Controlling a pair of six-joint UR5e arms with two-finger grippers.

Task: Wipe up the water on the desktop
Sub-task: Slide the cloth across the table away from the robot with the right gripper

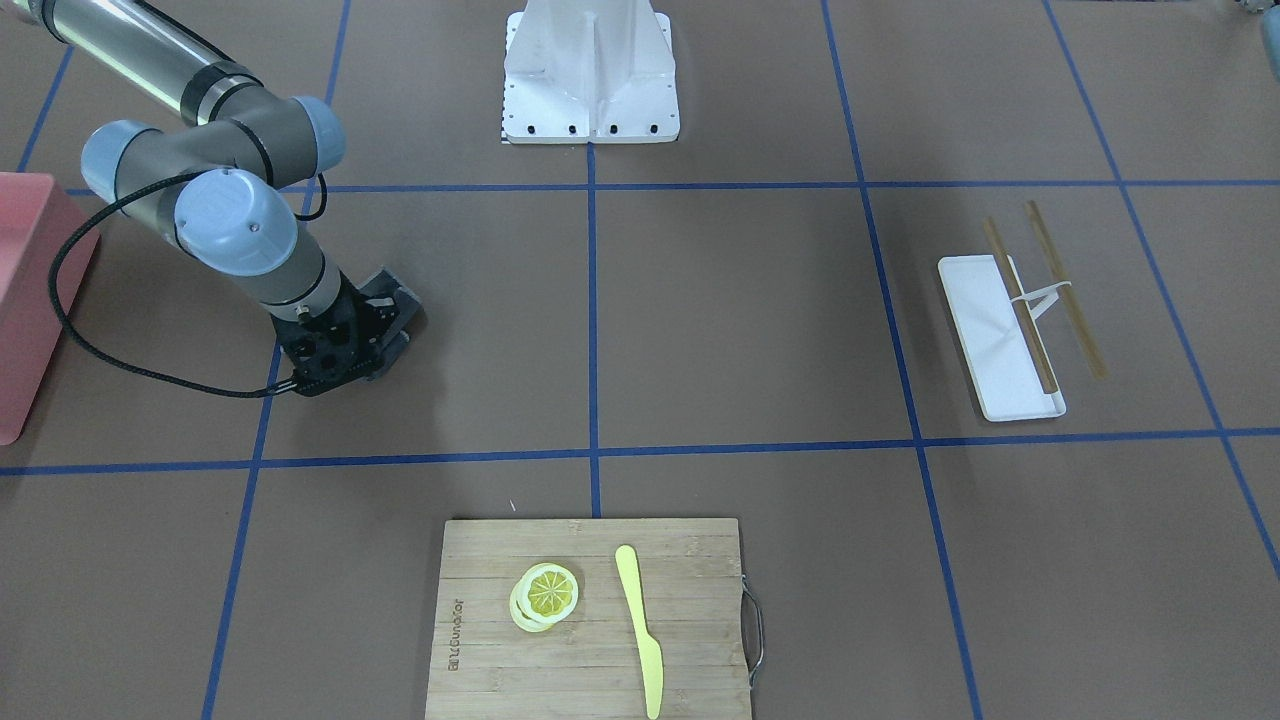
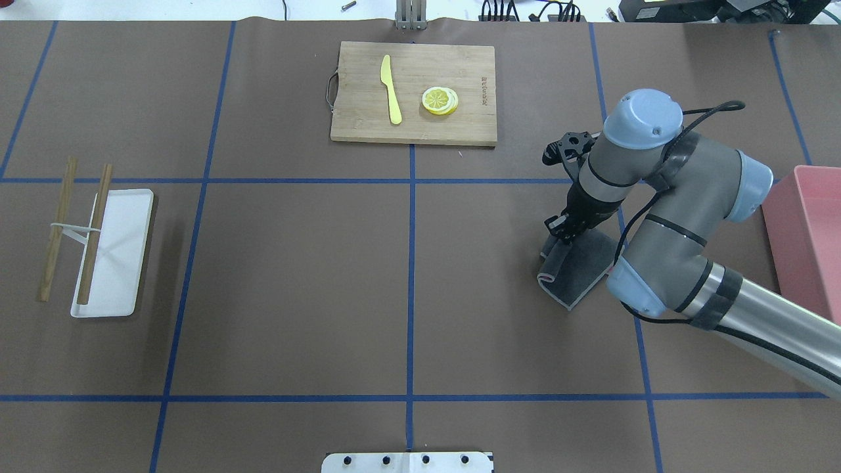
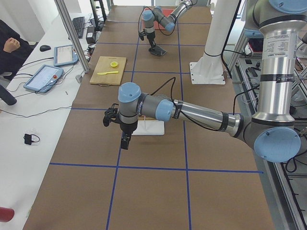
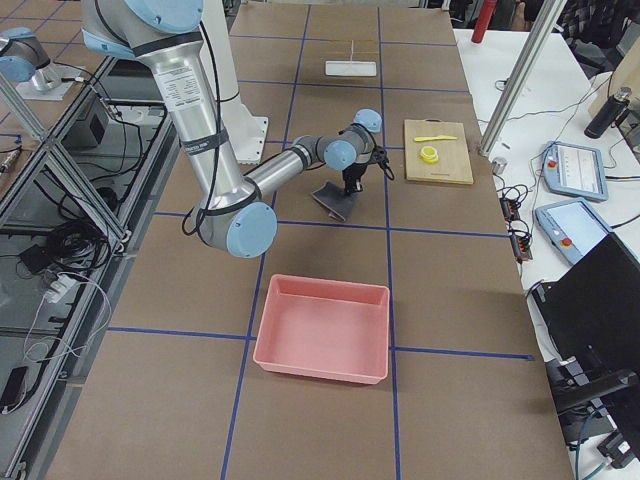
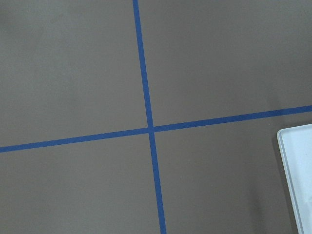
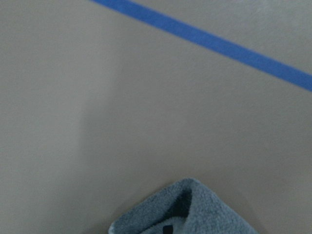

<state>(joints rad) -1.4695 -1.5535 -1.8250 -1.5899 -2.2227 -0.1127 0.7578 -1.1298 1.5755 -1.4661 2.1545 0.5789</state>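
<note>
The desktop (image 2: pixel 295 295) is a brown surface with a blue tape grid; I see no water on it. My right gripper (image 2: pixel 560 233) points down at the right side of the desktop and is shut on one raised edge of a grey cloth (image 2: pixel 581 269). The rest of the cloth lies on the surface. The cloth's folded edge fills the bottom of the right wrist view (image 6: pixel 190 209). My left gripper (image 3: pixel 125 143) hangs above the desktop near a white tray (image 3: pixel 149 127); it shows only in the exterior left view, so I cannot tell if it is open.
A bamboo cutting board (image 2: pixel 414 125) at the far middle carries a yellow knife (image 2: pixel 391 89) and lemon slices (image 2: pixel 440 100). The white tray (image 2: pixel 118 256) with two wooden bars is at the left. A pink bin (image 2: pixel 805 230) stands at the right edge.
</note>
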